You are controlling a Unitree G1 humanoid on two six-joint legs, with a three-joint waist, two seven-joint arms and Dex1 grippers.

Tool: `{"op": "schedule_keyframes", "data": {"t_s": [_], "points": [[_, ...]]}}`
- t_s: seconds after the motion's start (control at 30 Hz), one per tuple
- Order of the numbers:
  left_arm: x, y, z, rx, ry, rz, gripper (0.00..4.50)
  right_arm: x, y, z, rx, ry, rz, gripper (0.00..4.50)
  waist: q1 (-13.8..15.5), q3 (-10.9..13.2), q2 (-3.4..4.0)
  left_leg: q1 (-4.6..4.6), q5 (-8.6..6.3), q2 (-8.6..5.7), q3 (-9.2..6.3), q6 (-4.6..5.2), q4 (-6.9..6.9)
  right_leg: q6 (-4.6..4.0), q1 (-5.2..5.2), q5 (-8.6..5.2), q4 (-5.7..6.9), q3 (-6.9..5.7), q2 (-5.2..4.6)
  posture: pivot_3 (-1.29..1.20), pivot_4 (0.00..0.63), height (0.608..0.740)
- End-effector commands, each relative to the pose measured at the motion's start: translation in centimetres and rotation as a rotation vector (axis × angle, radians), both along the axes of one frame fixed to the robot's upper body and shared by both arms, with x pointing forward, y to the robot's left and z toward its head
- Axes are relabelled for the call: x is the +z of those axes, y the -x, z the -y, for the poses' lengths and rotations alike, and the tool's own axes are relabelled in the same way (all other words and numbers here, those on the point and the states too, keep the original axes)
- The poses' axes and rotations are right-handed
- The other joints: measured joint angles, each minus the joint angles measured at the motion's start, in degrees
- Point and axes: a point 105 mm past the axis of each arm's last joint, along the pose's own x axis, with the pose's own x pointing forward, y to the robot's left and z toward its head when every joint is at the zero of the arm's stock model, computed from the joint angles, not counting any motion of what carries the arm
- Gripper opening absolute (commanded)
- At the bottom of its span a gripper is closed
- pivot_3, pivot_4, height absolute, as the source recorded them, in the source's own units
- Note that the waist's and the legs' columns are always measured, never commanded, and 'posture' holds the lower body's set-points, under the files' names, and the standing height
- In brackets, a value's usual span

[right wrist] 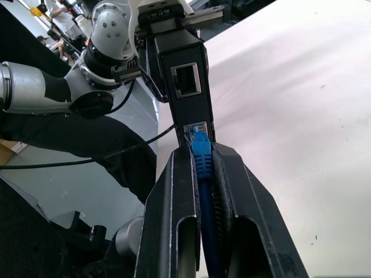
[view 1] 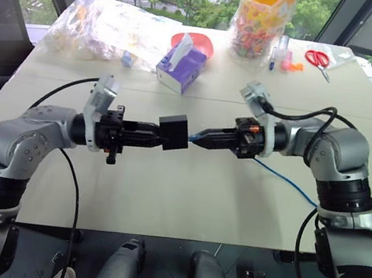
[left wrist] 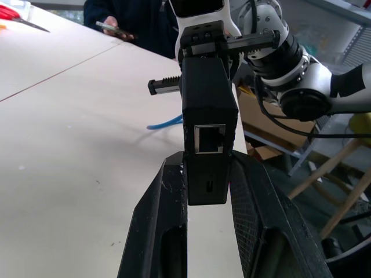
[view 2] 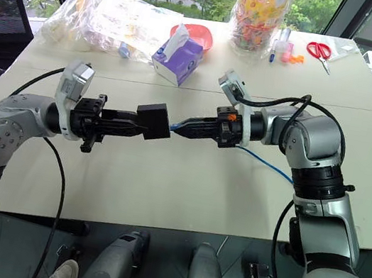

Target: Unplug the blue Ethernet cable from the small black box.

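Black and square, the small box [view 1: 173,132] hangs above the tabletop [view 1: 183,196] near the middle of its near edge, clamped in the left pincer [view 1: 150,135]. Facing it, the right pincer [view 1: 201,137] is clamped on the blue cable [right wrist: 201,159], its plug just beside the box's lower port.

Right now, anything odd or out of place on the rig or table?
Nothing broken or spilled. Both pincers are up off the table: the left pincer clamps the black box, the right pincer grips the blue cable at its plug, right at the box. Far side holds bags and a tissue box.
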Motion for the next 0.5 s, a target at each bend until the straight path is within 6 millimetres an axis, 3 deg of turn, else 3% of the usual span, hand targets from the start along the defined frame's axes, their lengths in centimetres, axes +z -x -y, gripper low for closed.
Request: {"op": "schedule_keyframes", "data": {"t_s": [0.03,0.5], "points": [[1.96,0.19,0.02,-0.007,0.012,0.091,0.47,-0.43,1.17,-0.76,0.057,0.019,-0.002,0.05,0.0,0.0,0.0,0.0,0.0,0.0,0.0,0.0,0.0,0.0,0.0,0.0,0.0,0.0,0.0,0.0,0.15,0.728],[1.71,0.4,0.61,-0.038,0.001,0.094,0.47,0.28,1.32,-1.67,0.068,-0.007,0.006,0.05,0.0,0.0,0.0,0.0,0.0,0.0,0.0,0.0,0.0,0.0,0.0,0.0,0.0,0.0,0.0,0.0,0.15,0.728]]}}
